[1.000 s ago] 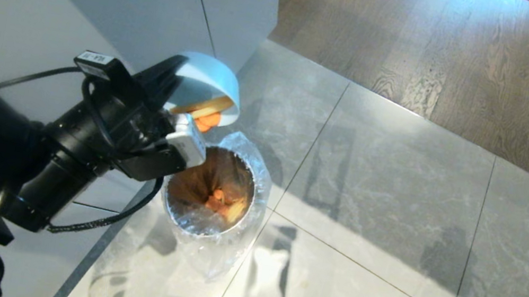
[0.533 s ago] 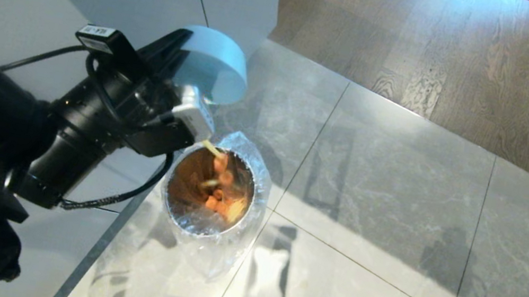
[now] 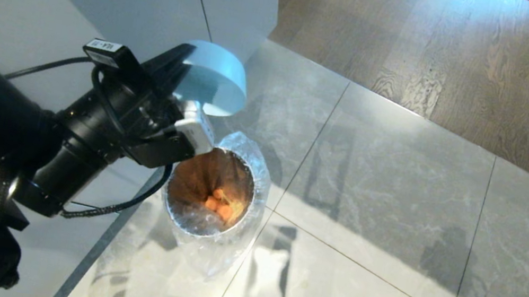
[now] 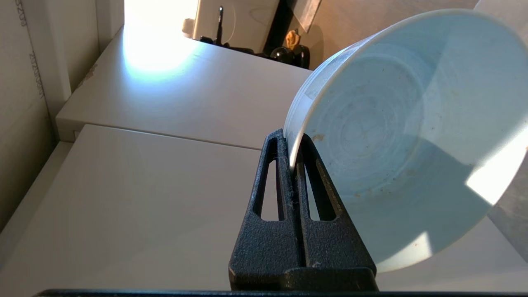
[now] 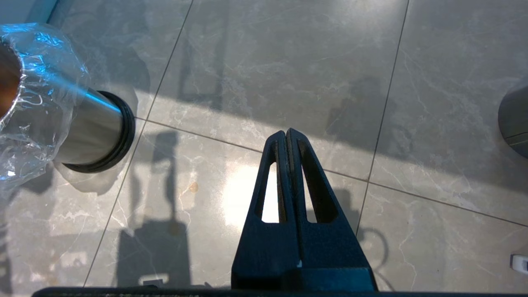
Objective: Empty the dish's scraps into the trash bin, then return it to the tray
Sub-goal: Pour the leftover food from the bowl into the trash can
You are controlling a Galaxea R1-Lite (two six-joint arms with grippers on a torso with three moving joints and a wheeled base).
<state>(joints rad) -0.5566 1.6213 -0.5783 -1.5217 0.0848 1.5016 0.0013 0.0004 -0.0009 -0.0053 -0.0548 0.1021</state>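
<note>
Two things matter at this step: confirming the dish (image 3: pixel 216 81) is truly empty, and righting it without catching the bin's liner. The left end effector (image 4: pixel 293 154) pinches the dish's rim between its closed fingers, one inside the wall and one outside, and holds the pale blue bowl tipped over, mouth facing down and toward the trash bin (image 3: pixel 213 199), which stands on the tiled floor (image 3: pixel 386 190) just near of it. In the left wrist view the bowl's inside shows only faint smears and specks, no pieces, so the pour looks finished. The scraps (image 3: pixel 221 207), orange slices and a paler stick, lie at the bottom of the bin's coppery interior.

My judgement is that a brief hold, or a small shake while tipped, would loosen anything stuck near the rim. Then level the bowl slowly above the bin, so late drops fall inside it. The grip is on a thin edge, so quick wrist turns risk the bowl slipping.

The tray is not in view; carrying back comes next. The right end effector (image 5: pixel 287 138) hangs idle over the floor, fingers pressed together and holding nothing.
</note>
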